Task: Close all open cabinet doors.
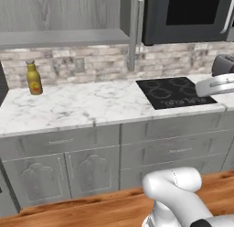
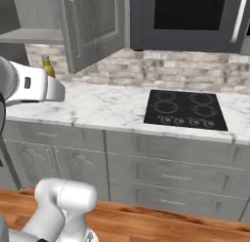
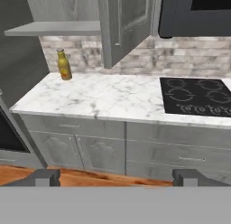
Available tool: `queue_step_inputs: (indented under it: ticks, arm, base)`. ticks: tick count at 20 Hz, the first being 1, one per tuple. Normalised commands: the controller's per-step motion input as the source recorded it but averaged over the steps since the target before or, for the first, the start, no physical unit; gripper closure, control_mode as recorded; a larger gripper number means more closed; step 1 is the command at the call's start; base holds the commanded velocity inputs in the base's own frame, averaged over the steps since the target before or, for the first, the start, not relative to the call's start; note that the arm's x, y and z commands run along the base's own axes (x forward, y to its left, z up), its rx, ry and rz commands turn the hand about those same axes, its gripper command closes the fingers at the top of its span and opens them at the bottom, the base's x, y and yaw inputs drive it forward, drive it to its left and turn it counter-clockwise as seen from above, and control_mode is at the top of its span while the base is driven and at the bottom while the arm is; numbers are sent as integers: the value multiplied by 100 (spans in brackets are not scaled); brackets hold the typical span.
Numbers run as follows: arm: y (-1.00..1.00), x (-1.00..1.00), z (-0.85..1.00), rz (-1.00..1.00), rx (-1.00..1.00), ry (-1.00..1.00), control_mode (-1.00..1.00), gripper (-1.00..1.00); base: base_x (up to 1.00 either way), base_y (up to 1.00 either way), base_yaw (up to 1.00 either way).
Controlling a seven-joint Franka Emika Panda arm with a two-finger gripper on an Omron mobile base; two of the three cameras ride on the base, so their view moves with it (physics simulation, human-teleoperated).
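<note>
One upper cabinet door stands swung out over the marble counter, with a slim silver handle near its edge. It appears edge-on in the left base view and angled in the hand view. Behind it an open shelf is exposed. Two lower cabinet doors with arched panels sit shut under the counter. My gripper is open and holds nothing, its fingertips wide apart, well back from the counter and facing it.
A yellow bottle stands at the back left of the counter. A black cooktop lies to the right, under a dark microwave. Grey drawer fronts run below the cooktop. A black oven front is at the far left.
</note>
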Motion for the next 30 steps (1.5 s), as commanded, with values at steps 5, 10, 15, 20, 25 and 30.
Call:
queue_step_inputs:
  ticks: [5,10,15,20,25,30]
  arm:
    - [0,0,0,0,0,0,100,-100]
    - [0,0,0,0,0,0,100,-100]
    - [0,0,0,0,0,0,100,-100]
    - [0,0,0,0,0,0,100,-100]
    - [0,0,0,0,0,0,100,-100]
    - [0,0,0,0,0,0,100,-100]
  base:
    - [-46,35,-14]
    - [-6,54,-16]
    - [21,62,-19]
    - [6,73,-15]
    - [19,76,-5]
    - [34,62,1]
